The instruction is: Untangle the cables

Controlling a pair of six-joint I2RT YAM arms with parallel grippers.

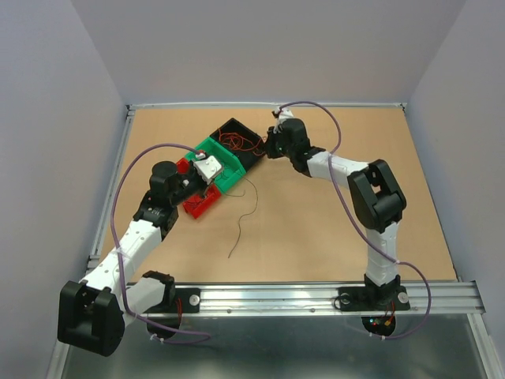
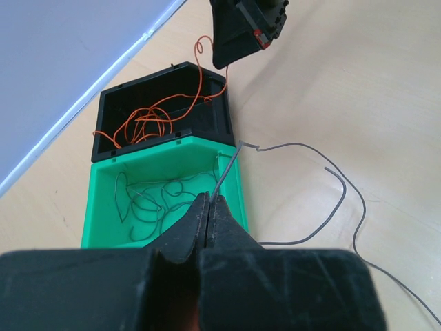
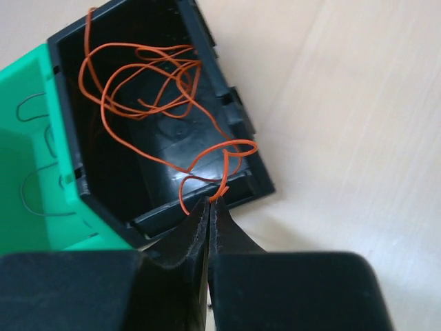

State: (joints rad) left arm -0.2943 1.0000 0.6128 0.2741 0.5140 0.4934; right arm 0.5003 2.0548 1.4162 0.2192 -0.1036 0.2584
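My left gripper (image 1: 211,186) (image 2: 209,200) is shut on a thin dark cable (image 2: 296,145) at the near end of the green bin (image 1: 231,175) (image 2: 165,148). The cable trails right over the table (image 1: 245,207). More dark curly cables (image 2: 148,203) lie in the green bin. My right gripper (image 1: 267,150) (image 3: 210,200) is shut on the end of an orange cable (image 3: 145,76) (image 2: 148,121). This cable coils in the black bin (image 1: 237,125) (image 3: 231,103) and loops over its near wall. Red cables are discernible in the red bin.
A red bin (image 1: 197,207) stands next to the green bin, partly under my left wrist. The three bins sit together at the table's back left. A raised metal rail (image 1: 316,296) runs along the near edge.
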